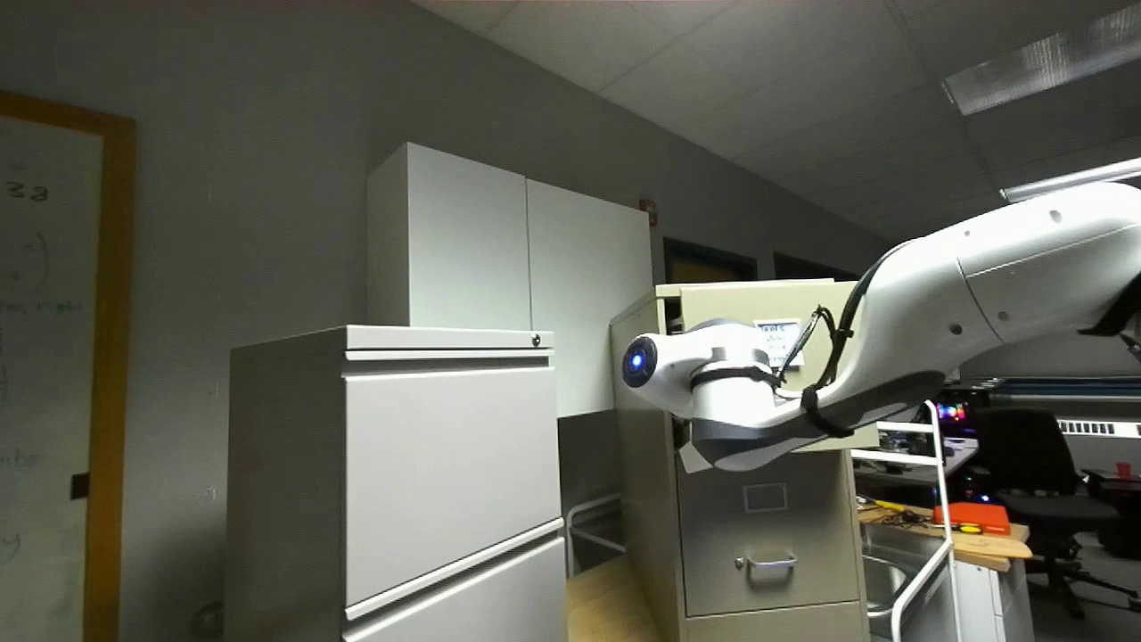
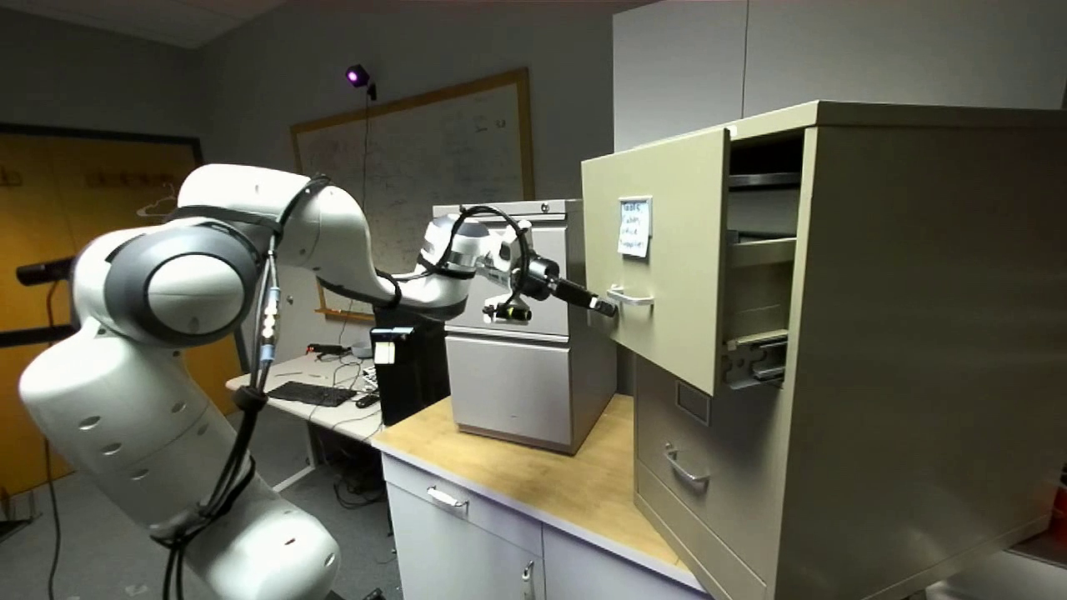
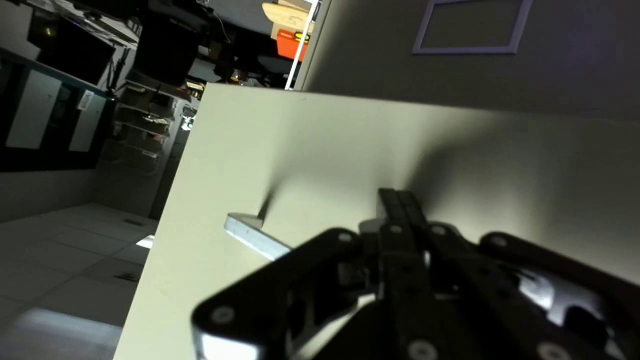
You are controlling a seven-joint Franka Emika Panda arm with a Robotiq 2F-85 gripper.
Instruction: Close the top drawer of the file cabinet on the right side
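The beige file cabinet (image 1: pixel 642 517) (image 2: pixel 925 333) stands with its top drawer (image 1: pixel 713 303) (image 2: pixel 679 200) pulled partly out. A gap along its side shows the drawer's inside and rail in an exterior view. The drawer front carries a paper label (image 2: pixel 634 227) and a metal handle (image 2: pixel 631 297), which also shows in the wrist view (image 3: pixel 255 237). My gripper (image 2: pixel 607 307) (image 3: pixel 397 192) is shut and empty, its fingertips together. They point at the drawer front beside the handle, at or very near the surface; I cannot tell whether they touch. The arm's wrist hides the gripper in an exterior view.
A light-grey cabinet (image 1: pixel 446 473) (image 2: pixel 508 383) stands beside the file cabinet on a wooden counter (image 2: pixel 500 450), close to my wrist. A white cupboard (image 1: pixel 588 294) hangs behind. A white metal frame (image 1: pixel 940 481) stands beside the file cabinet. The lower drawer's handle (image 2: pixel 686 467) sticks out.
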